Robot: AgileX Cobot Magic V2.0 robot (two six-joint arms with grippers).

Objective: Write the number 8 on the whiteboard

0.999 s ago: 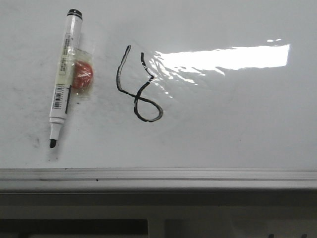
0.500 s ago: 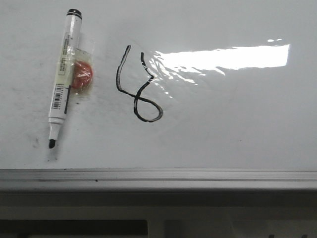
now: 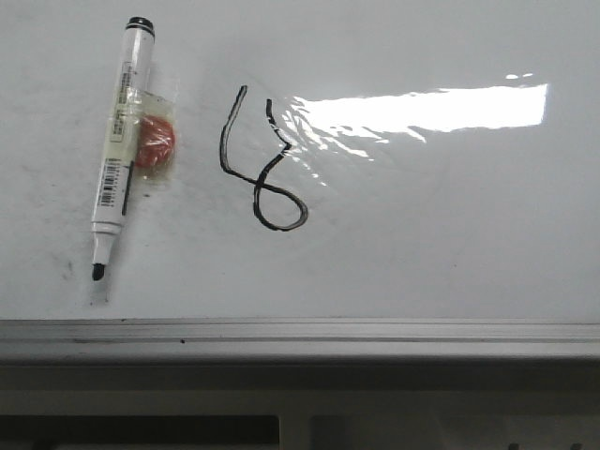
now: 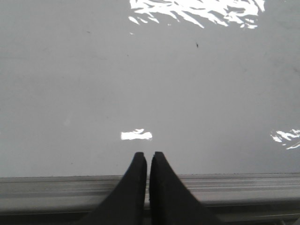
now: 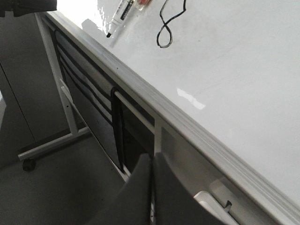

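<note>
The number 8 (image 3: 261,161) is drawn in thin black line on the whiteboard (image 3: 441,244), with an open top and a closed lower loop. It also shows in the right wrist view (image 5: 169,23). A white marker (image 3: 120,141) lies uncapped on the board left of the figure, tip toward the near edge, with a red lump taped to it (image 3: 155,141). My left gripper (image 4: 148,157) is shut and empty over the board's near frame edge (image 4: 56,192). My right gripper (image 5: 152,157) is shut and empty, below and off the board's near edge. Neither gripper shows in the front view.
The grey metal frame (image 3: 300,337) runs along the board's near edge. Bright glare (image 3: 422,108) lies right of the figure. Under the board are a metal stand leg with a castor (image 5: 29,164) and dark panels (image 5: 93,117).
</note>
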